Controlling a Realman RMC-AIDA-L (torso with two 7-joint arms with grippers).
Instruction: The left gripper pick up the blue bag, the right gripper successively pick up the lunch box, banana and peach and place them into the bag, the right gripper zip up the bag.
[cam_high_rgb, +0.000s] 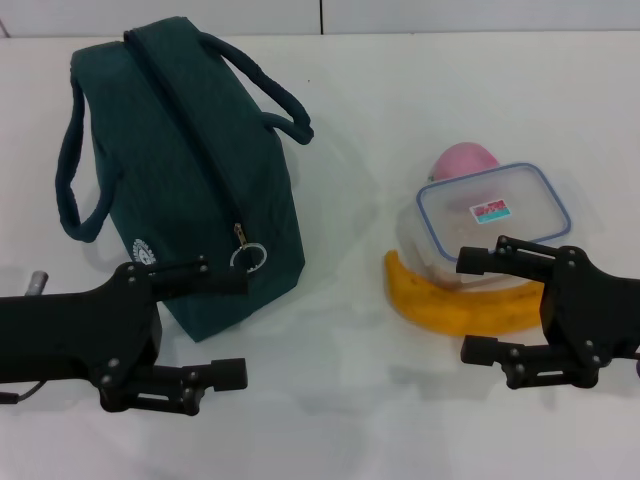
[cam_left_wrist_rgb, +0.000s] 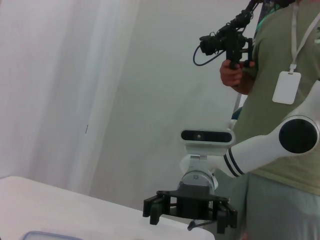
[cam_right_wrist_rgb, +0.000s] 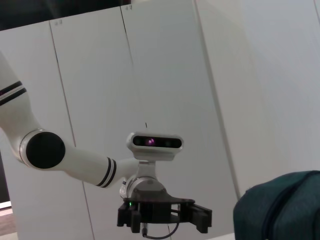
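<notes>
Left gripper (cam_high_rgb: 232, 328): raised well above near left of table, fingers spread apart, holding nothing; upper finger just in front of bag's near end, touching or not, cannot tell.
Blue bag (cam_high_rgb: 200, 170): on white table (cam_high_rgb: 330, 420), left half, lying long-ways away from robot; zip along top looks closed, so inside hidden, contents cannot tell.
Bag handles (cam_high_rgb: 80, 180): two rope loops, one drooping off left side, one arching off right side near far end.
Zip pull (cam_high_rgb: 248, 256): ring at near end of bag, just above left gripper's upper finger.
Bag handling: soft fabric, likely light and floppy, sags if lifted by one loop; best hold judged to be a handle loop or top seam near the zip; needs opening before anything goes in.
Banana (cam_high_rgb: 455, 303): right of bag, well apart from it, curved along near side of lunch box, touching or just beside it; soft skin, bruises under hard squeeze, grab across the middle.
Lunch box (cam_high_rgb: 492, 213): clear, blue-rimmed lid on, sticker on lid; something faint inside, cannot tell what; stiff, smooth plastic, may slip, grip across short sides.
Peach (cam_high_rgb: 463, 160): behind lunch box, partly hidden by it; round, rolls easily, gentle pinch.
Right gripper (cam_high_rgb: 482, 306): raised well above table at near right, fingers wide apart, empty; upper finger overlaps lunch box's near edge, lower finger in front of banana.
Task progress: nothing packed yet, bag not lifted.
</notes>
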